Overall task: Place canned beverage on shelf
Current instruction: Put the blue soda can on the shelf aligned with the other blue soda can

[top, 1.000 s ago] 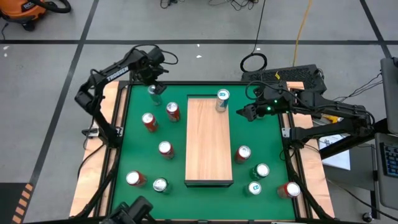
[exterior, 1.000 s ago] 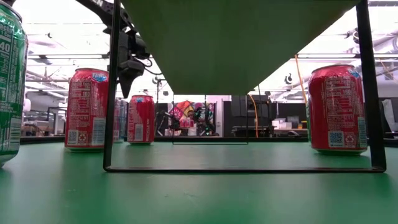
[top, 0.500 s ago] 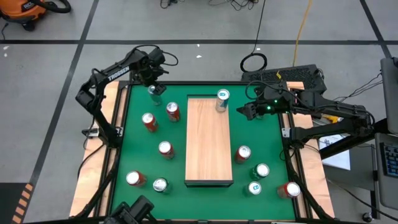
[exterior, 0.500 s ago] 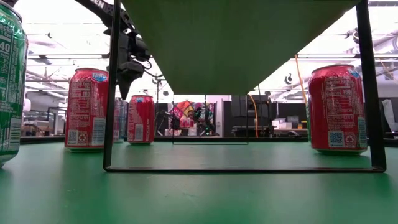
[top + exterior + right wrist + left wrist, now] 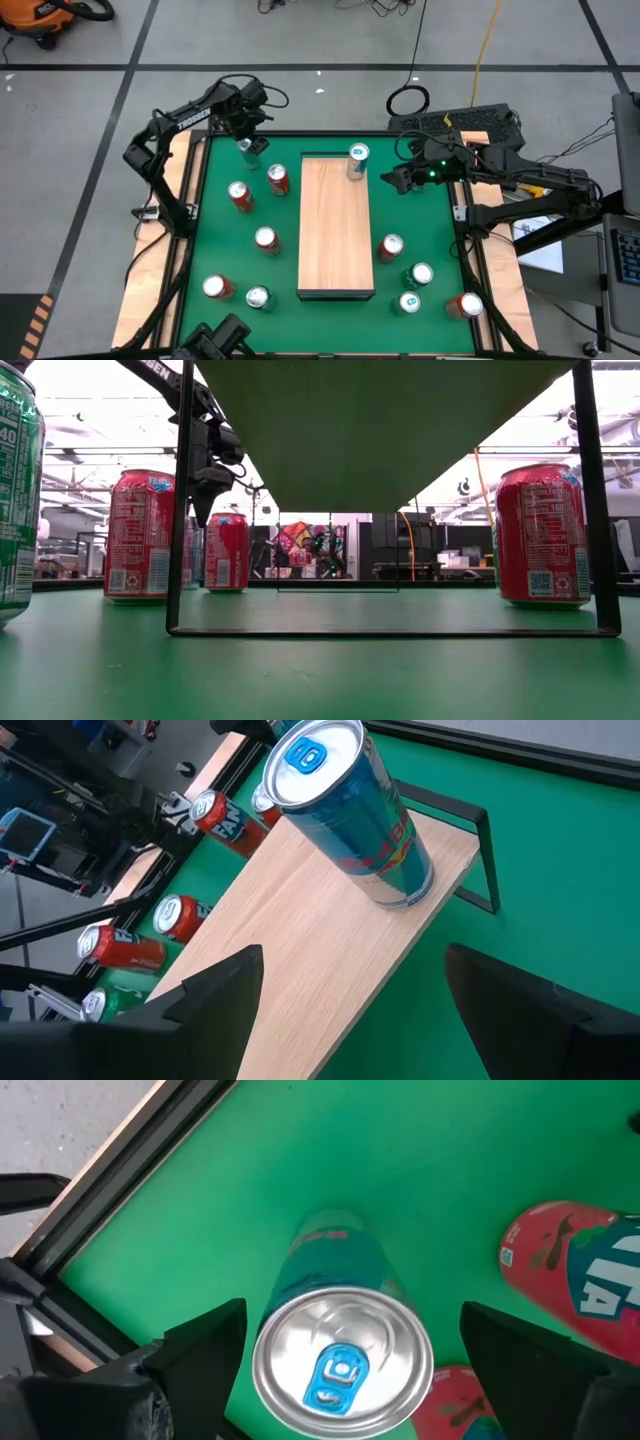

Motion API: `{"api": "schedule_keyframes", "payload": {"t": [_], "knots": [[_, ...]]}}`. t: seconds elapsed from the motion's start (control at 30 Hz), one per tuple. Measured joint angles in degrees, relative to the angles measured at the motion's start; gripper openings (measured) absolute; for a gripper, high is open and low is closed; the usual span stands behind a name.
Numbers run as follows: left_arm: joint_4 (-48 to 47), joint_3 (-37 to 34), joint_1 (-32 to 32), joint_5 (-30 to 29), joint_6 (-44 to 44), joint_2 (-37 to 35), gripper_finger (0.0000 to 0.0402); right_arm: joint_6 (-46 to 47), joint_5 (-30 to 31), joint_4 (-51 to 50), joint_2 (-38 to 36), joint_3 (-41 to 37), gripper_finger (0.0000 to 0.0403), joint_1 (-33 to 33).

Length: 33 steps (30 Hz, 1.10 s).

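The shelf (image 5: 337, 226) lies lengthwise down the green worktop (image 5: 437, 225), one slim blue can (image 5: 356, 162) upright at its far right corner, just beside the wide-open, empty right end effector (image 5: 388, 180), while the left end effector (image 5: 243, 129), open and empty, hovers over a teal can (image 5: 248, 151) left of the shelf's far end near red cans (image 5: 277, 179).

The shelf (image 5: 336, 225) is pale matt wood with visible grain on thin black metal legs. The counter (image 5: 230, 265) is covered in flat green felt-like stuff. The cans (image 5: 342, 1360) have shiny brushed-metal tops and glossy printed sides.
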Motion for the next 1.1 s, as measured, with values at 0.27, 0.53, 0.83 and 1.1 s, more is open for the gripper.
{"api": "schedule_keyframes", "payload": {"t": [0.27,0.53,0.83,1.1], "knots": [[-0.9,0.0,0.0,-0.1,-0.1,0.0,0.0289,-1.4,1.3,0.0,0.0,0.0,0.0304,0.0],[-2.7,0.0,0.0,-0.2,-0.3,0.0,0.0257,-3.6,1.6,-0.1,0.0,0.0,0.0304,0.0],[-1.8,0.0,0.0,0.7,-0.6,0.0,0.0256,-4.7,4.2,-0.8,0.0,0.0,0.0304,0.0],[-1.7,0.0,0.0,1.0,-0.1,-0.1,0.0217,-4.6,4.5,-0.8,0.0,0.0,0.0304,0.0]]}}
